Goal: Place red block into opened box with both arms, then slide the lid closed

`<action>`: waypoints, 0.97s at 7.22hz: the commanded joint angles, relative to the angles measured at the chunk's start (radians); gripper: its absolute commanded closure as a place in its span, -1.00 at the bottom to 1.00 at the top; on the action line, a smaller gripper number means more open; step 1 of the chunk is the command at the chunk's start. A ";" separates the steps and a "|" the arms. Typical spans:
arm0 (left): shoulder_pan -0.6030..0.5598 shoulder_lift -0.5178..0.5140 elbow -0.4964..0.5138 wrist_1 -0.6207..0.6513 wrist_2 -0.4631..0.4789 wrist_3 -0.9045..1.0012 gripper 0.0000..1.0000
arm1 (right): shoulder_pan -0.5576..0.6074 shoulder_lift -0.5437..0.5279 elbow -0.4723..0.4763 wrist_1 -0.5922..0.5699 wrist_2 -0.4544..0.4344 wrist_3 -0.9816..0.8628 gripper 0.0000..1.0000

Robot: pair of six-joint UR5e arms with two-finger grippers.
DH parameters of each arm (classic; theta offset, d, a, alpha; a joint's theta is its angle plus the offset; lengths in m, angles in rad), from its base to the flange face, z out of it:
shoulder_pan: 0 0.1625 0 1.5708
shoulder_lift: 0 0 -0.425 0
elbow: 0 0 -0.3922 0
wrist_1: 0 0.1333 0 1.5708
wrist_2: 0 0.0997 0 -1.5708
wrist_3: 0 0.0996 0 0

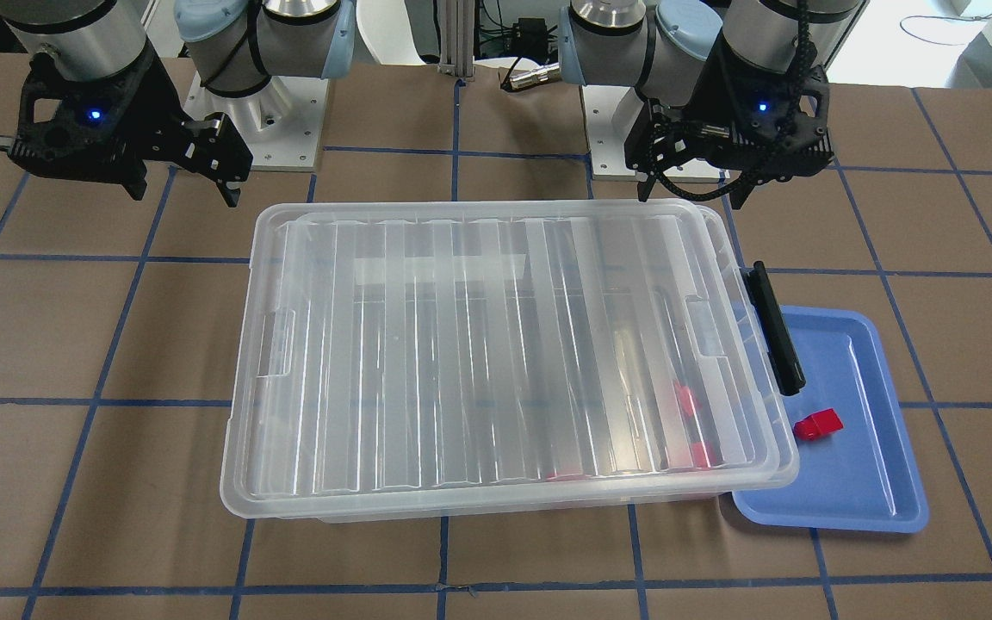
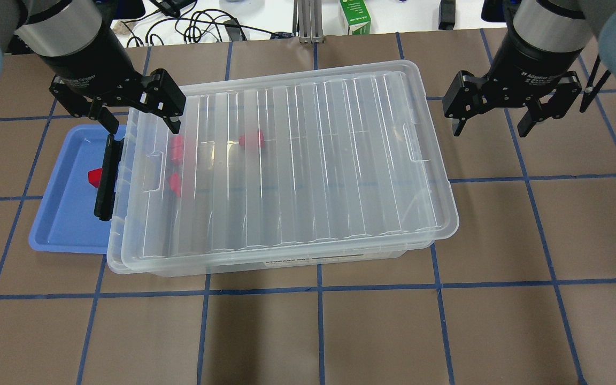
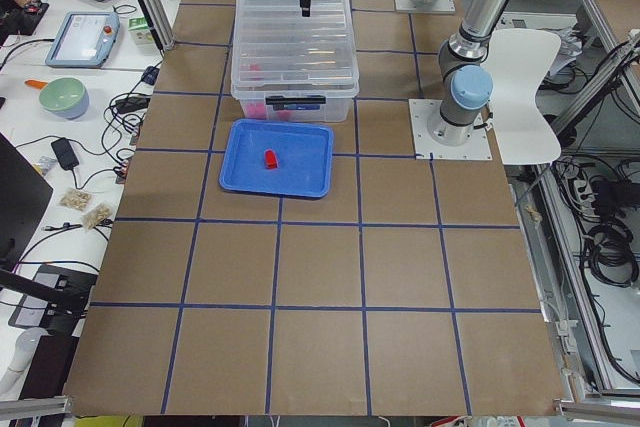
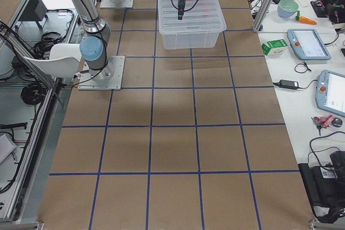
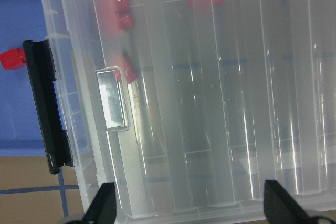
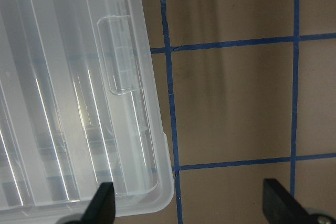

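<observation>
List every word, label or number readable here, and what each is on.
"2F Adaptive Gripper": faint, on the body of the right claw.
"Adaptive Gripper": on the left claw, its start hidden.
Label strip on the box side: too blurred to read.
Print on the green carton: too small to read.

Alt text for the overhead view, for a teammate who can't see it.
A clear lid covers nearly all of the box, with three red blocks showing through it at the left end. A fourth red block lies in the blue tray beside that end. The left pincer and right pincer hang open and empty, one near each short end.
</observation>
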 commanded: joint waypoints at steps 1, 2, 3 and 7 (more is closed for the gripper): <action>0.002 0.003 -0.006 0.000 0.003 0.004 -1.00 | 0.000 0.006 0.002 -0.003 0.002 -0.002 -1.00; 0.002 0.003 -0.002 0.000 0.001 0.006 -1.00 | -0.005 0.008 0.002 -0.010 -0.004 0.000 -1.00; 0.002 0.005 -0.002 0.001 -0.003 0.006 -1.00 | -0.005 0.011 0.002 -0.010 0.001 -0.002 -1.00; 0.000 0.008 -0.008 0.000 0.003 0.004 -1.00 | -0.005 0.108 0.002 -0.023 0.001 0.002 -1.00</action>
